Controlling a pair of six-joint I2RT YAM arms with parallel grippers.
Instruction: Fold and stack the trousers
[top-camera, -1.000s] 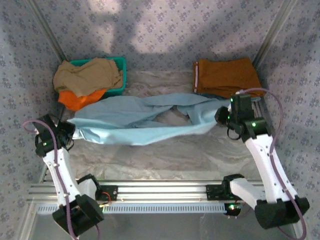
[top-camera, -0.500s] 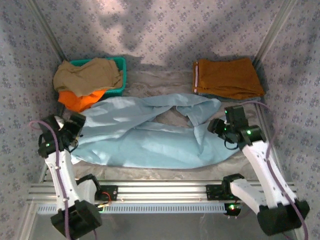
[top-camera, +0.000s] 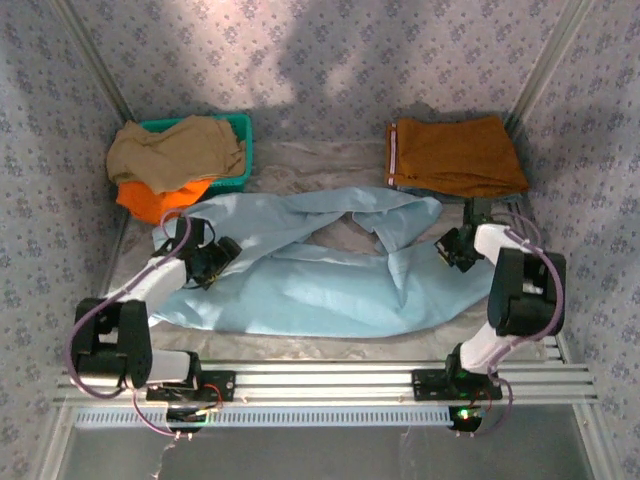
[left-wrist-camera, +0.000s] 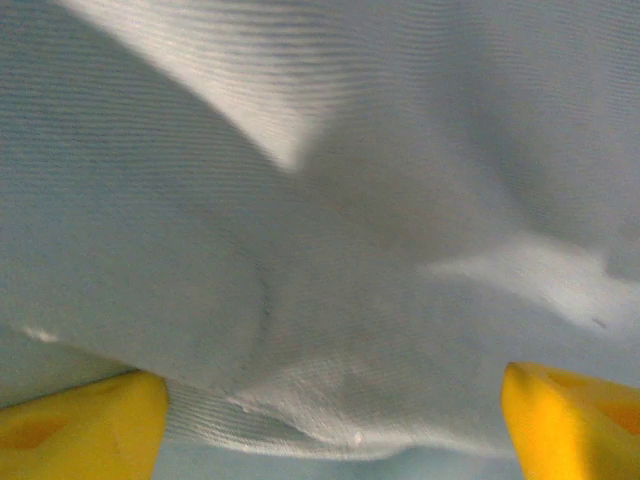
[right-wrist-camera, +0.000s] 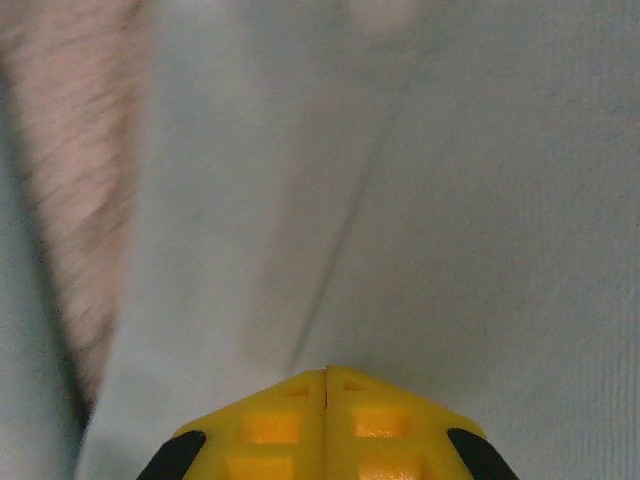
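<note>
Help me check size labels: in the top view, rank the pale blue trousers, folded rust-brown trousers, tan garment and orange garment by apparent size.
1. pale blue trousers, clearly largest.
2. rust-brown trousers and tan garment: too alike to rank.
3. orange garment, partly hidden under the tan one.

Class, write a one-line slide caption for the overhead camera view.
Left hand open, right hand shut, both low over pale blue trousers spread on the table.

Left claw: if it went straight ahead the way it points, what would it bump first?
Probably the blue trousers: their fabric lies right ahead of the open left claw.
</note>
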